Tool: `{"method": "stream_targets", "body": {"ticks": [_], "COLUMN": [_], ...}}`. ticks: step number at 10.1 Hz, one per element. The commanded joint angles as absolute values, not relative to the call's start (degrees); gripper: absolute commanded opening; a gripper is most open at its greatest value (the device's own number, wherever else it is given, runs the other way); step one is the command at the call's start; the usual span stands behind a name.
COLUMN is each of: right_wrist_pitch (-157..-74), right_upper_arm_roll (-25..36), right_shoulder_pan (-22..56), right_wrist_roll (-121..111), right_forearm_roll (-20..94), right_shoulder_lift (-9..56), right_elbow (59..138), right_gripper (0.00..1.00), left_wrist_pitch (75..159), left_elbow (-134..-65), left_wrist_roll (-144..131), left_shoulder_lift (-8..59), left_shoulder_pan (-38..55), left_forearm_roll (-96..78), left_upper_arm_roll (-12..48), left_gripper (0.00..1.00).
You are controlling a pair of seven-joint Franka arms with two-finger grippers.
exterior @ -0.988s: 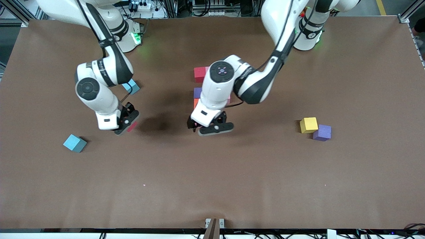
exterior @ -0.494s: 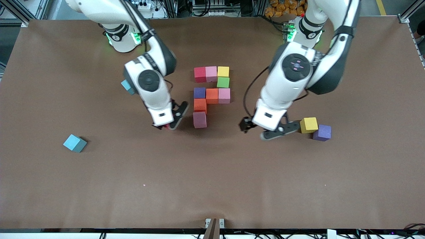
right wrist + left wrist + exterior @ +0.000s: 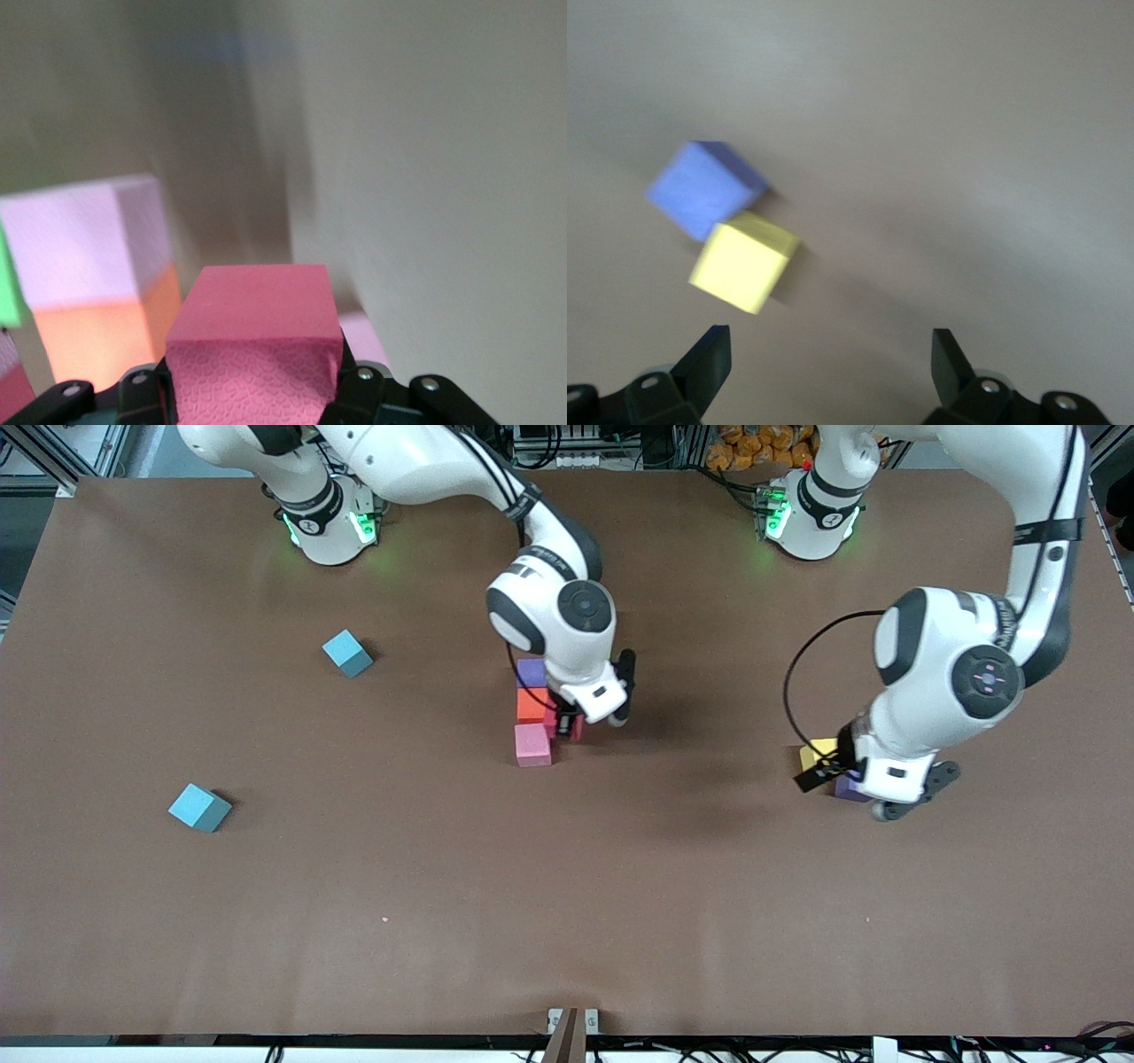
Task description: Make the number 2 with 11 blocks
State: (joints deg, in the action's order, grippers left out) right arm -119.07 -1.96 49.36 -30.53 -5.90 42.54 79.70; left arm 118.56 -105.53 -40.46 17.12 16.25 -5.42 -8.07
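Observation:
My right gripper (image 3: 567,724) is shut on a red block (image 3: 574,728), above the table beside the partial number 2 and next to its pink block (image 3: 532,745). The orange block (image 3: 532,704) and purple block (image 3: 531,672) show above the pink one; the arm hides the rest of the figure. In the right wrist view the red block (image 3: 252,336) fills the jaws, with pink (image 3: 80,239) and orange (image 3: 102,341) cubes close by. My left gripper (image 3: 855,790) is open over a loose yellow block (image 3: 817,750) and purple block (image 3: 846,789). The left wrist view shows the yellow block (image 3: 744,266) and the purple block (image 3: 704,189).
Two light-blue cubes lie toward the right arm's end of the table, one (image 3: 347,653) farther from the front camera and one (image 3: 200,807) nearer. The brown table (image 3: 567,903) is bare along its front.
My right arm carried the red block from the right arm's end to beside the figure's pink block. My left arm left the figure and moved over the yellow and purple blocks.

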Motion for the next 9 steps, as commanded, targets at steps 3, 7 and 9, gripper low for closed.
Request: {"method": "stream_targets", "body": {"ticks": [3, 7, 9], "right_wrist_pitch": [-118.30, -118.83, -118.83], "right_upper_arm_roll": [-2.19, -2.46, -2.46], "right_shoulder_pan": [50.10, 47.29, 46.41], "right_wrist_roll": [-37.70, -41.56, -41.84], "right_forearm_roll": [-6.15, -6.15, -6.15], "right_shoulder_lift": [46.93, 49.30, 50.01], "right_elbow": [71.64, 71.19, 71.28], "right_gripper": [0.33, 0.32, 0.32], "left_wrist_pitch": [116.72, 116.89, 116.89], "left_elbow": [-106.79, -103.81, -101.78], "left_wrist_roll": [-46.45, -71.85, -76.71], "left_shoulder_lift": [18.02, 21.26, 23.11], "left_shoulder_pan": [15.21, 15.29, 15.38], "left_forearm_roll": [-4.92, -5.09, -5.10], "left_upper_arm_roll": [-14.59, -14.59, -14.59], "left_gripper": [1.00, 1.00, 1.00]}}
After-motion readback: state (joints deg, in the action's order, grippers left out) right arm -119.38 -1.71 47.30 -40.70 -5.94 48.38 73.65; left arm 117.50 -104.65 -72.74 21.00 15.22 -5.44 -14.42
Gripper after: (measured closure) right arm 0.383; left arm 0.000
